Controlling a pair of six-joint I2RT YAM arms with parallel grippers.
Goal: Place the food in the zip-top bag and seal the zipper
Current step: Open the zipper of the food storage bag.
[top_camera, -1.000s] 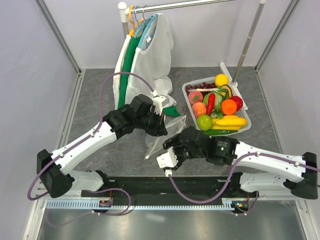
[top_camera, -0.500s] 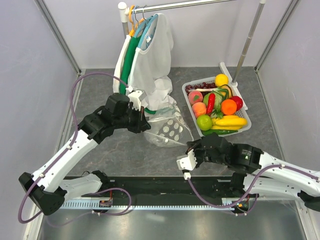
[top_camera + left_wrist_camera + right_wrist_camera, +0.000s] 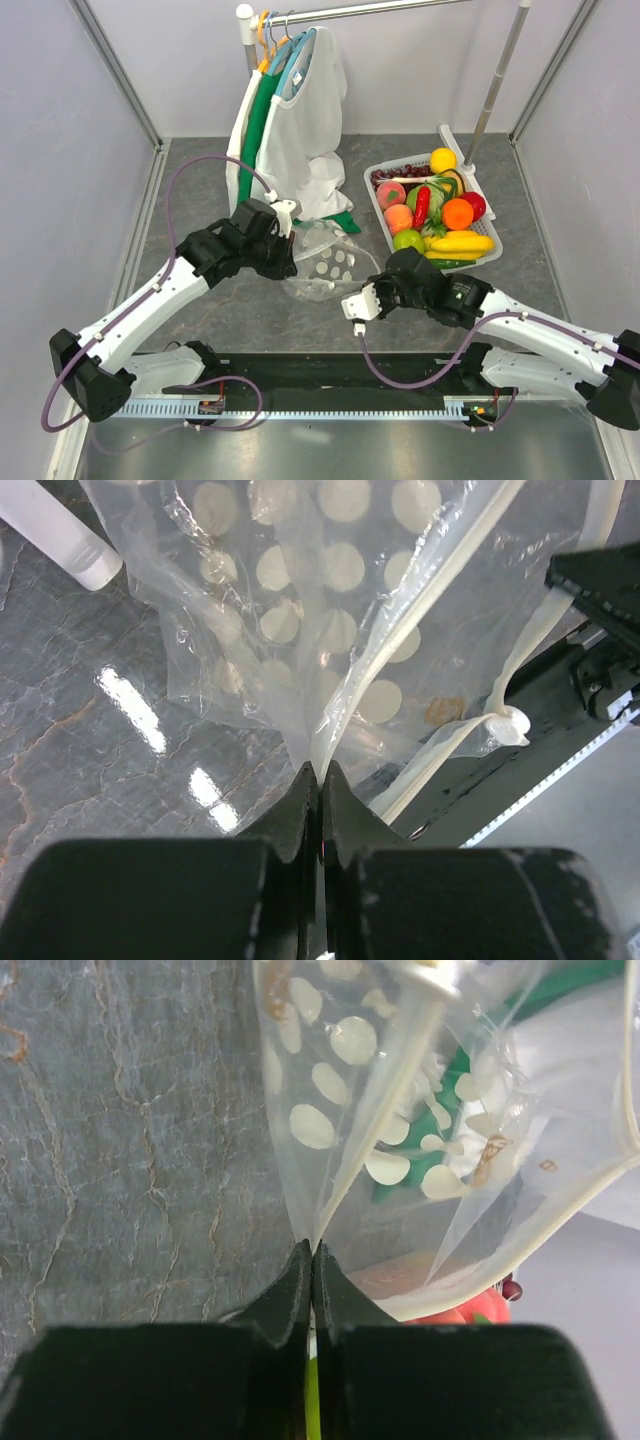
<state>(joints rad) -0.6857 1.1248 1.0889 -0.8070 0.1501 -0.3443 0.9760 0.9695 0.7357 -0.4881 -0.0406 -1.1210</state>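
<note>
Polka-dotted clear zip-top bag (image 3: 325, 262) is held between both arms over the dark grey marbled tabletop (image 3: 200, 180), which is enclosed by pale walls (image 3: 60, 150). Left end effector (image 3: 320, 772) and right end effector (image 3: 312, 1248) are each clenched on a bag edge near its pale zipper strip (image 3: 425, 610). White slotted basket (image 3: 372, 188), to the right, holds glossy toy fruit (image 3: 440, 215). Whether anything lies inside the bag is hard to make out.

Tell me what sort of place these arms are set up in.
Probably a lab test cell, not a home: plain panel walls in metal frame posts, a staged garment rail, and a basket of toy food.
</note>
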